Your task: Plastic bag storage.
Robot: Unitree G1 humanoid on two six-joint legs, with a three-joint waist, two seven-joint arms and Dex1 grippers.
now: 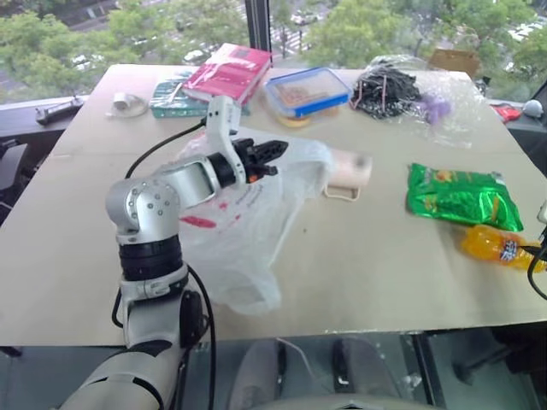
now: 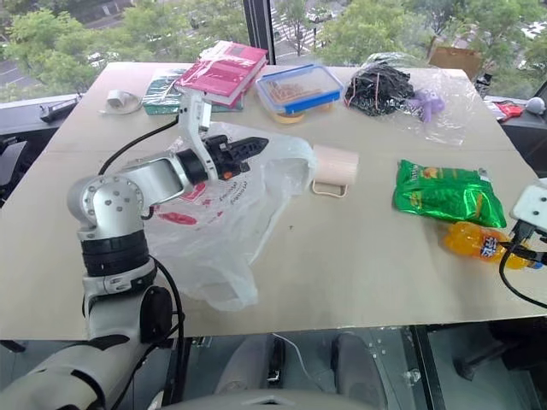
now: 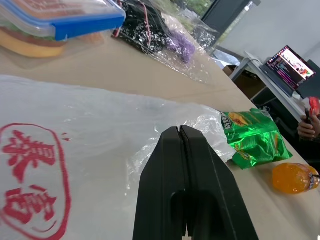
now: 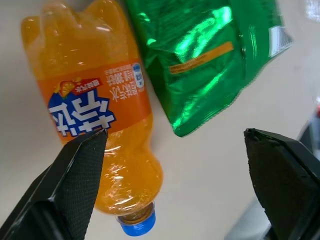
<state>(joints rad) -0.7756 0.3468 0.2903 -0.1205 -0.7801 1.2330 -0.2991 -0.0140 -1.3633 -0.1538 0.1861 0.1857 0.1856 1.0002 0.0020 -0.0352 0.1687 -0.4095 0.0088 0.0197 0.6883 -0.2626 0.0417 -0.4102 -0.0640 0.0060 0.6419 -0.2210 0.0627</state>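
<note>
So the plastic bag [image 1: 248, 231] is lying crumpled on the near-left part of the counter [image 1: 359, 265], red print facing up, one end trailing toward the near edge. The left tool [image 1: 278, 149] sits right over the far end of the bag with its fingers pressed fully together; in its wrist view the black tips meet over the bag's film, but I can't tell if any plastic is actually pinched between them. Just past the bag there's a pink cup [image 1: 349, 175] lying on its side. Over by the right edge, the right tool [image 4: 175, 140] is spread wide with nothing in it, hovering above an orange soda bottle [image 4: 100, 115] and the green snack packet [image 4: 205, 55] beside it.
</note>
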